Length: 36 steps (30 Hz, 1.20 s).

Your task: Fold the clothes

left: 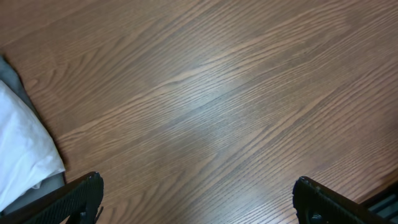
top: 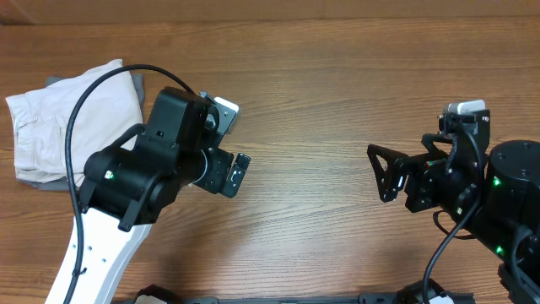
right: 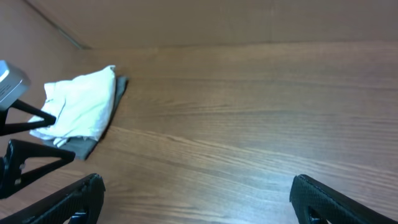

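The clothes (top: pixel 63 118), pale beige shorts, lie folded in a compact pile at the table's far left, on top of a darker grey garment (top: pixel 42 181). My left gripper (top: pixel 226 139) hangs just right of the pile, open and holding nothing. In the left wrist view the clothes (left: pixel 22 149) show at the left edge, and the left gripper (left: pixel 196 199) has only bare wood between its fingers. My right gripper (top: pixel 378 175) is far to the right, open and empty, pointing left. The right wrist view shows the clothes (right: pixel 81 106) far off, beyond the wide-apart right gripper (right: pixel 196 196).
The grey garment (right: pixel 84 148) sticks out under the pile's edges. The wooden table (top: pixel 321 93) stretches between the two arms. The left arm (right: pixel 18 149) shows at the left edge of the right wrist view.
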### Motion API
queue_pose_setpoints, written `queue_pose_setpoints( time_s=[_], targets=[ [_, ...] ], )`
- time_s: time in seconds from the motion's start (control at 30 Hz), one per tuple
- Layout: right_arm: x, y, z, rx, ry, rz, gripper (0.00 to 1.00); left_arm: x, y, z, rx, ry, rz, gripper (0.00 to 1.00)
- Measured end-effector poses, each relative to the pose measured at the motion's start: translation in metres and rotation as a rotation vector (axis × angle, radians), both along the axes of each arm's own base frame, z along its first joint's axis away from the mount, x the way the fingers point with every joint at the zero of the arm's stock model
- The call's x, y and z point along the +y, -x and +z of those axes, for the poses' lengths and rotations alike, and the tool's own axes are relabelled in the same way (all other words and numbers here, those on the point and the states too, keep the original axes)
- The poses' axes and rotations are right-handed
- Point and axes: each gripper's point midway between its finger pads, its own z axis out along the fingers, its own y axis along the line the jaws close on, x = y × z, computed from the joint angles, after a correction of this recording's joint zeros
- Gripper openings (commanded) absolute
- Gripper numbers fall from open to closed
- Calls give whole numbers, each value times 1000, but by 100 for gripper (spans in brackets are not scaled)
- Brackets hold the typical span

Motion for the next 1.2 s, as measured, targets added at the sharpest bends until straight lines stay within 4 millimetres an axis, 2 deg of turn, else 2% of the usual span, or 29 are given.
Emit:
queue_pose_setpoints(
  time_s=[0.1,0.2,0.3,0.4,0.53,0.63,0.73,0.93,1.07,1.2],
  targets=[
    [-3,-1,0,-6,11,-14,100,-1,-2,-4,14,-7,0,100],
    [-9,-14,20,-124,3,-53,100,-2,-5,-9,30,-14,0,100],
    [-24,-28,36,-290,-19,-126,100,-3,-8,-14,45,-24,1,100],
    [-41,-36,26,-396,-31,-199,100,-4,-10,-19,59,-31,2,100],
    [-45,-48,-19,-458,-38,-226,100,-5,-13,-25,78,-43,4,100],
    [-45,-50,-72,-440,-29,-221,100,-6,-15,-29,92,-50,4,100],
    [-46,-44,-115,-443,-30,-222,100,-6,-17,-33,104,-55,4,100],
    [-52,-24,-148,-520,-54,-231,100,-7,-17,-35,110,-58,4,100],
    [-59,-19,-172,-539,-55,-251,100,-7,-17,-35,111,-59,4,100],
    [-60,-19,-185,-556,-61,-249,100,-7,-17,-35,111,-59,4,100]
  ],
)
